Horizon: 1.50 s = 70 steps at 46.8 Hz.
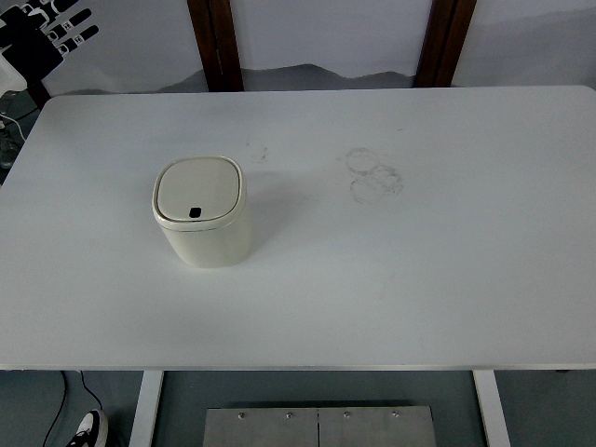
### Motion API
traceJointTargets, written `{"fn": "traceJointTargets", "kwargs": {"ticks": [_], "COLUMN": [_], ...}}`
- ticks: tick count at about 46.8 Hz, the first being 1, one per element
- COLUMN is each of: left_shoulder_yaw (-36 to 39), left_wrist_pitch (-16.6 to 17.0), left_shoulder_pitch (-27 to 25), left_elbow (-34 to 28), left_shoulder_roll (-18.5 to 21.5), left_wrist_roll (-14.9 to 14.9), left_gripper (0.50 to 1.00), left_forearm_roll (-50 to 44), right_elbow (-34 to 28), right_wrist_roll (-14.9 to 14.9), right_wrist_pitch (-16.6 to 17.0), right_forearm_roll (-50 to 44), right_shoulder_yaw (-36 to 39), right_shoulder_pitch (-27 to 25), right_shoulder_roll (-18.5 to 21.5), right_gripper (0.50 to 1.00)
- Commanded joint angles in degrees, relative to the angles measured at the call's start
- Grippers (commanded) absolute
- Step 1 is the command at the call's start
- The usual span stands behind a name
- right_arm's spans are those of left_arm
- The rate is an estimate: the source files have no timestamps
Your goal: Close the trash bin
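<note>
Cream trash bin point(202, 212) upright (lid down)

left hand point(42, 33) clipped by top-left corner, arm out of frame, fingers point(73, 20) partly blurred, shoe point(87, 430) far below hand cut by bottom edge, faint ring marks point(374, 174) well right of hand too faint to identify
</note>
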Motion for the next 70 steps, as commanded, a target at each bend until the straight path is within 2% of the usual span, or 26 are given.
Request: {"fn": "traceJointTargets", "kwargs": {"ticks": [1, 15, 27, 55, 64, 70], "left_shoulder_yaw": [0.0, 0.1, 0.3, 0.3, 0.3, -0.1], "left_wrist_pitch": [0.0, 0.3, 2.5, 1.8, -0.4, 0.1], "left_shoulder_pitch": [0.1, 0.1, 0.1, 0.1, -0.1, 0.0], "left_elbow": [0.0, 0.0, 0.0, -0.1, -0.5, -0.5], "left_shoulder_roll": [0.0, 0.0, 0.1, 0.2, 0.3, 0.0], "left_wrist_roll": [0.0, 0.0, 0.0, 0.1, 0.1, -0.2], "left_gripper": [1.000, 1.000, 1.000, 1.000, 1.000, 1.000], "left_forearm_roll": [0.0, 0.2, 0.6, 2.8, 10.1, 10.3], "right_elbow": [0.0, -0.1, -0.1, -0.4, -0.3, -0.3], "right_wrist_roll": [0.0, -0.1, -0.1, 0.0, 0.0, 0.0], "right_wrist_pitch": [0.0, 0.0, 0.0, 0.0, 0.0, 0.0], "right_forearm_roll": [0.0, 0.0, -0.1, -0.2, -0.1, -0.1], "right_shoulder_yaw": [0.0, 0.0, 0.0, -0.1, 0.0, 0.0], "right_shoulder_pitch": [0.0, 0.1, 0.0, 0.2, 0.2, 0.1], "right_shoulder_roll": [0.0, 0.0, 0.0, 0.0, 0.0, 0.0], "right_gripper": [0.995, 0.995, 0.995, 0.995, 0.995, 0.995]}}
